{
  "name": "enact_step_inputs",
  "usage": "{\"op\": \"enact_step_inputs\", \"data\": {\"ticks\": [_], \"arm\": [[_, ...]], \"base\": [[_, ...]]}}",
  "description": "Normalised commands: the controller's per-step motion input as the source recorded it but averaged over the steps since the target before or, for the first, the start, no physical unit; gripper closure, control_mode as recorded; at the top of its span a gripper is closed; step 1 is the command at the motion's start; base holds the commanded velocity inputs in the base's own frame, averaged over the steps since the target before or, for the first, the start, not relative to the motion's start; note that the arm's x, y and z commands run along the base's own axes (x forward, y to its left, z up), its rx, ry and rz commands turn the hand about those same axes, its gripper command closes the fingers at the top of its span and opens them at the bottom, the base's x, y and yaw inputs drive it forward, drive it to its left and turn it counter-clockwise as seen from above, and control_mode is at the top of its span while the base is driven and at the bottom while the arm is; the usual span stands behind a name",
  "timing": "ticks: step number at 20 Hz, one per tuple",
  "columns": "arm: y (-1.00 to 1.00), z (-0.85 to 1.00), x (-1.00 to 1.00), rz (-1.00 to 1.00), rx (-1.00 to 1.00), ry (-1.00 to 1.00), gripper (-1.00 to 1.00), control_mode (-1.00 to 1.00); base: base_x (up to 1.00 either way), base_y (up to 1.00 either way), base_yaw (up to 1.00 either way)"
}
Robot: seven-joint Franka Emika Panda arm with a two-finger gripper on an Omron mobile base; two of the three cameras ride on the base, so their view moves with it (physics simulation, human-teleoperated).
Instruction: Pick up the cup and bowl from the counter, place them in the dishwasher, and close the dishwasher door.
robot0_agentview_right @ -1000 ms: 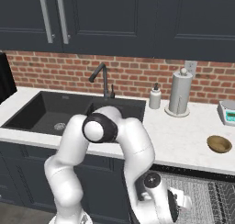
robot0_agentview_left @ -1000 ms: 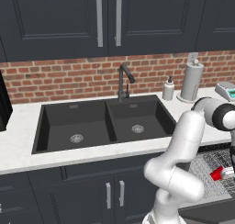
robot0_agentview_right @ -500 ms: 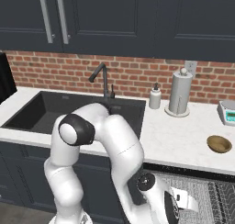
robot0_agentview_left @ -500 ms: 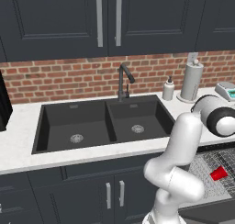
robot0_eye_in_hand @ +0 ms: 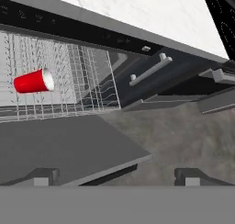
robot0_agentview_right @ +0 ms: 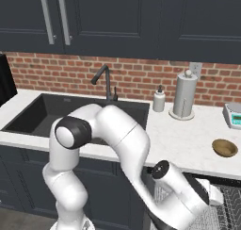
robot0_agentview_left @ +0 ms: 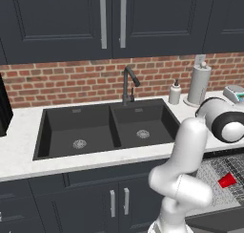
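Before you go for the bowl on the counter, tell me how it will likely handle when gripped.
The bowl looks small, shallow and round with a thin rim, so it is probably light and rigid. Its low, wide shape suggests it won't tip, though it may slide on the smooth counter if nudged. A rim pinch seems the likeliest hold.

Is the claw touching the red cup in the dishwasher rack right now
Apart. The hand view shows the claw with its fingertips at the bottom, nothing between them, while the cup lies on its side in the rack, well away.
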Motion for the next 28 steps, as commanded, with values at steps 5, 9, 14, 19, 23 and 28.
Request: {"op": "enact_step_inputs", "data": {"ticks": [5,9,14,19,23,28], "arm": [[-0.63,1.00,0.00,0.00,0.00,0.11,-1.00,-1.00],[-0.34,1.00,0.08,0.00,0.03,0.09,-1.00,-1.00],[-0.37,1.00,0.44,0.00,0.10,0.06,-1.00,-1.00],[-0.71,0.69,0.81,0.04,0.24,0.00,-1.00,-1.00],[-0.56,0.46,0.80,0.11,0.31,-0.05,-1.00,-1.00],[-0.56,0.09,0.56,0.16,0.34,-0.15,-1.00,-1.00]], "base": [[0.00,0.00,0.00],[0.00,0.00,0.00],[0.00,0.00,0.00],[0.00,0.00,0.00],[0.00,0.00,0.00],[0.00,0.00,0.00]]}}
